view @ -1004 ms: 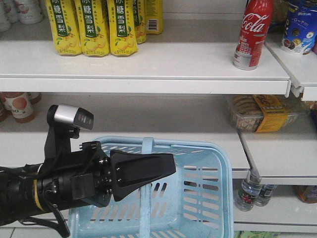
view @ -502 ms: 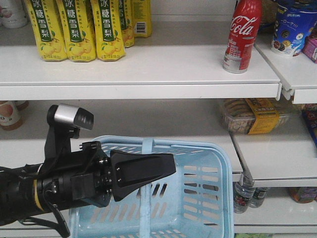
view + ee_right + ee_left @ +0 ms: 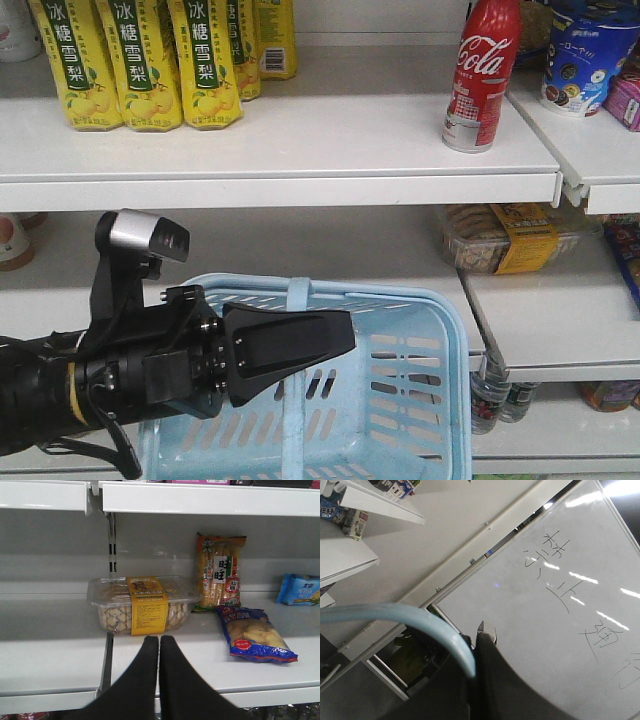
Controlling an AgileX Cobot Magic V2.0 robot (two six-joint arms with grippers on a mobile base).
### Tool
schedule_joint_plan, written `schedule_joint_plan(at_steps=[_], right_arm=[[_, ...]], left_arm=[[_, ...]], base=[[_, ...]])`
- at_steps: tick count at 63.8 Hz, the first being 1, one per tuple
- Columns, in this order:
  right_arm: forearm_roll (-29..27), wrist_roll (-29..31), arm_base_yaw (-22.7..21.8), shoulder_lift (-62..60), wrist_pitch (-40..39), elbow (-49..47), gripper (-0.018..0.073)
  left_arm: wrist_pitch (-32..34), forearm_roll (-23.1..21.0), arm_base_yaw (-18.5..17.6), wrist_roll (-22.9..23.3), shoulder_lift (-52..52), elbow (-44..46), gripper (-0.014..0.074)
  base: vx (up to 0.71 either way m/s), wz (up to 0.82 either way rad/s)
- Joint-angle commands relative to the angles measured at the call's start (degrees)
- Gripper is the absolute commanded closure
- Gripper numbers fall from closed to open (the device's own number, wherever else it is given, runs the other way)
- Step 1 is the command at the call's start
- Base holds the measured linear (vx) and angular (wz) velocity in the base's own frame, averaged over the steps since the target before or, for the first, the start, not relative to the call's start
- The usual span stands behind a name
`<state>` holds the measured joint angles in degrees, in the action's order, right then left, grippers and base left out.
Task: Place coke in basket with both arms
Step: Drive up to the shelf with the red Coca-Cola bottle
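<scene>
- While the coke (image 3: 482,70) stands upright at the upper right of the front view, near the right end of the upper shelf (image 3: 300,130), nothing grips it, and it appears in neither wrist view.
- Left gripper (image 3: 340,340): clamped on the curved blue handle (image 3: 420,613) of the basket (image 3: 455,335). The basket hangs at lower centre of the front view, mouth upward, with no bottle visible inside.
- Right gripper (image 3: 159,640): fingers pressed together, holding nothing. It points at the middle shelf, toward a clear snack tray (image 3: 142,605) with a yellow label at centre left of the right wrist view.
- Step in hand, as judged: bring the right arm to the coke.
- The right gripper appears aimed one shelf too low. Raise it first, then part the jaws wider than the bottle before closing in.
- Approach level and from the front. Take the bottle at mid-body; a slim, tall bottle is likely to topple if pushed near the cap.
- Avoid the blue tub (image 3: 590,50) on the adjoining shelf at the far upper right, which stands near the coke but apart from it.
- Hold the basket level with the left arm so that its opening faces up for the transfer.
- Lift the coke clear of the shelf lip before carrying it down and left in the front view. Release only once its base is inside the basket rim.
</scene>
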<state>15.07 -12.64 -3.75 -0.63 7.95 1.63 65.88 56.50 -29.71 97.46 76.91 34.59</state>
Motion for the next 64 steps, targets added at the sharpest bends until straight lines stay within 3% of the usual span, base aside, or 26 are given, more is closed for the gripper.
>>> schedule_joint_plan(at_steps=[1,64], right_arm=[[0.75,0.52,-0.23,-0.99,-4.08,0.48,0.0564],[0.75,0.52,-0.23,-0.99,-4.08,0.48,0.0564]], left_arm=[[13.23,-3.93,-0.22,-0.58,-1.91,1.53,0.0603],[13.23,-3.93,-0.22,-0.58,-1.91,1.53,0.0603]], base=[[0.01,0.0],[0.02,-0.02]])
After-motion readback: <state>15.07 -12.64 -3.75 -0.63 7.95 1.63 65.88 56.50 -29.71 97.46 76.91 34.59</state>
